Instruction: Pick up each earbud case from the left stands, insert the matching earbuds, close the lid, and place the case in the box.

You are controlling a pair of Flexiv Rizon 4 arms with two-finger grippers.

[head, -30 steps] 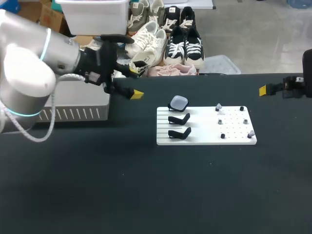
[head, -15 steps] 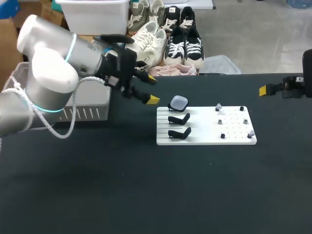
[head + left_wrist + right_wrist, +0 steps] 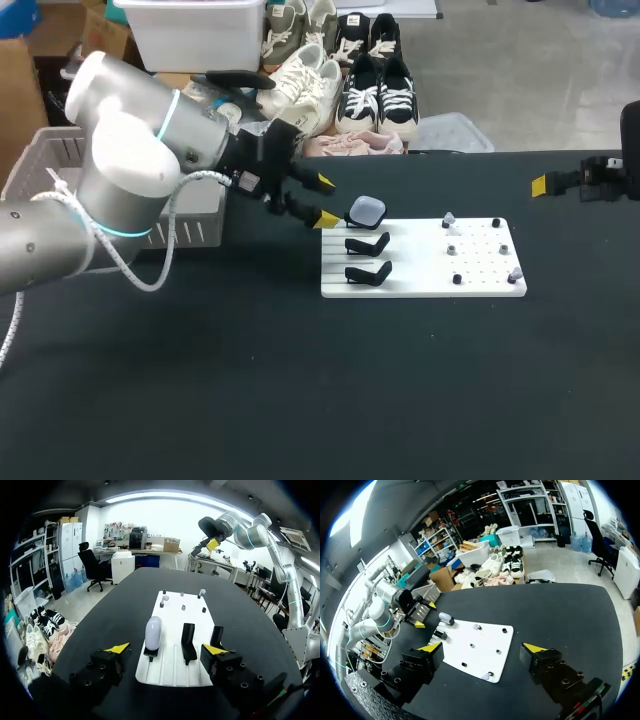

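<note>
**Left gripper open beside the case; right arm parked at the table's far side**

- Black table [image 3: 300, 400] fills the head view.
- Left arm [image 3: 130, 170] comes in from the left and reaches toward the middle.
- Slatted box [image 3: 195, 232] sits at the table's left edge, partly hidden behind that arm.
- White board [image 3: 420, 288] lies flat mid-table.
- Left gripper [image 3: 326, 200]: jaws spread wide, holding nothing, tips just beside the board's left rear corner.
- Right gripper [image 3: 483, 648]: jaws also wide apart, empty, well apart from the board near the table's right edge.
- Two black stands [image 3: 368, 244] on the board's left half, bare.
- Earbud case [image 3: 366, 210], pale and rounded, lid shut, sits on the rearmost stand; in the left wrist view it is ahead of the gripper, touching neither finger.
- Small pale earbuds [image 3: 448, 219] rest among dark pegs [image 3: 457, 279] on the board's right half.
</note>
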